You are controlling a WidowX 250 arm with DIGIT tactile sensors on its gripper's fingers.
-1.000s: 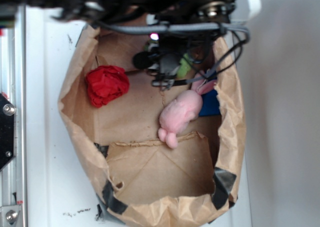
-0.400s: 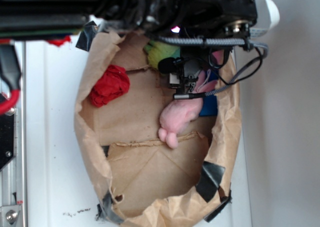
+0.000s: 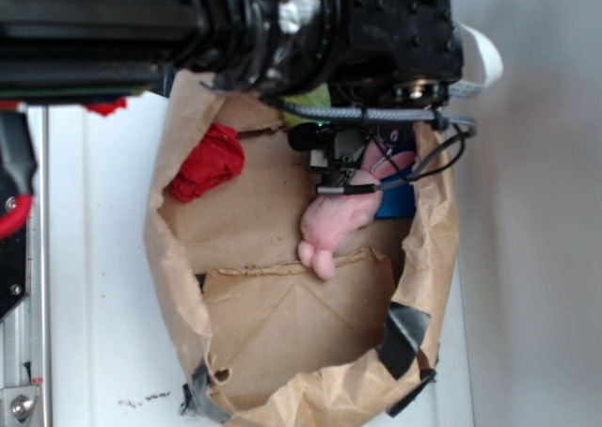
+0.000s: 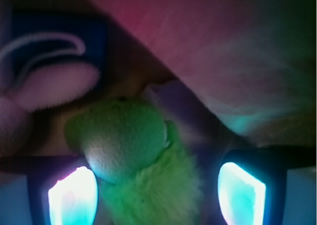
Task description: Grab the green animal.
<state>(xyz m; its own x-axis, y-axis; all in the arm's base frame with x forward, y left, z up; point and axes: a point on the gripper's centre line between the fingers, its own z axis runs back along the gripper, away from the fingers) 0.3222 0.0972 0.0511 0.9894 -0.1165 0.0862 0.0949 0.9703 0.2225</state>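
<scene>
So there's a crumpled brown paper bag (image 3: 179,258) lying open on a white surface (image 3: 94,305), patched with dark tape along its lower rim. Going left to right inside it: a red wrinkly ball (image 3: 207,162) sits near the bag wall at about 10 o'clock, then a pink plush bunny (image 3: 339,220) lies just right of the middle, feet pointing to 6 o'clock, with something blue (image 3: 395,199) tucked right beside it at 3 o'clock. The green animal (image 3: 310,98) is up at 12 o'clock in the bag, only a sliver of yellow-green showing under the black arm in the exterior view.

Wrist view is way clearer: the green animal (image 4: 126,150) sits between the two fingers of the end effector (image 4: 156,195), head up toward 11 o'clock, shaggy body below. The fingers (image 4: 72,195) are spread wide, one on each side. The left one looks right up against the head, the right one stands apart from the fur. Pink bunny ear (image 4: 54,86) shows at 10 o'clock against the blue thing.
</scene>
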